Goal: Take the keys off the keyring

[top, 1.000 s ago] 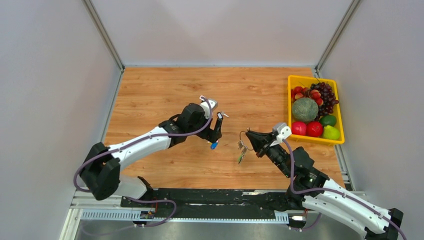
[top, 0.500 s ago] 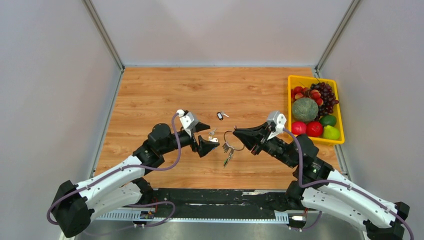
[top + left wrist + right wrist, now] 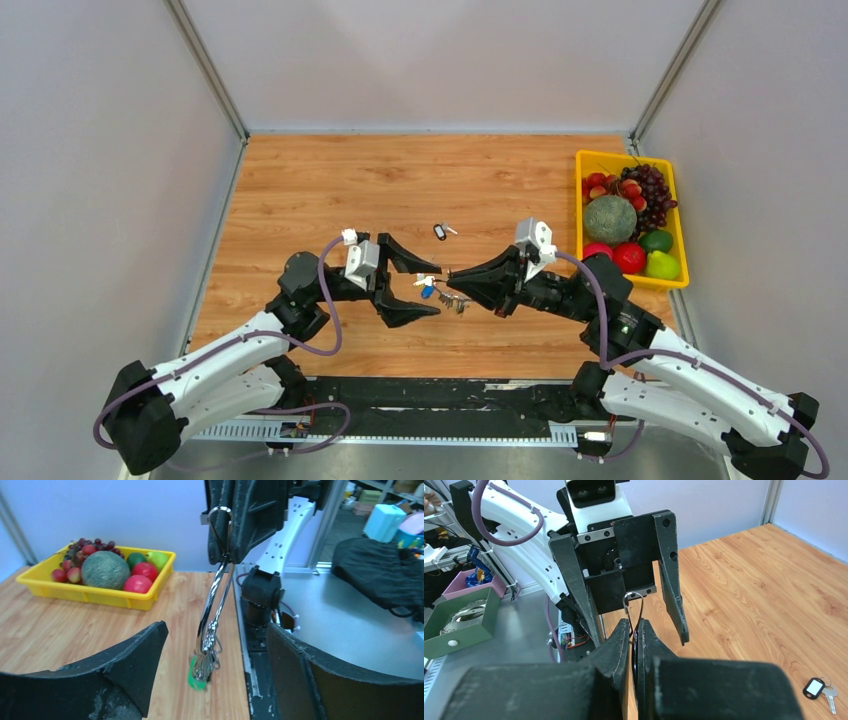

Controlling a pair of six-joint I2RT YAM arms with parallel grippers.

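My left gripper [image 3: 216, 635] gapes, one black finger at each lower corner of the frame. From top centre the right gripper [image 3: 229, 555] hangs down, pinching the keyring [image 3: 216, 587]. The keys [image 3: 206, 657] and a green tag [image 3: 196, 679] dangle below. A yellow fruit tray [image 3: 95, 596] sits upper left.

The left fingers [image 3: 404, 257] have swung in around the keyring [image 3: 216, 600] (itself carried leftward).

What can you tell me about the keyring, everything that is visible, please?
The keyring is a thin, shiny silver wire loop, seen nearly edge-on. Its upper part is pinched in the shut jaws of the right gripper. The keys, one green-tagged, hang bunched at its lower end, between the left gripper's open jaws.
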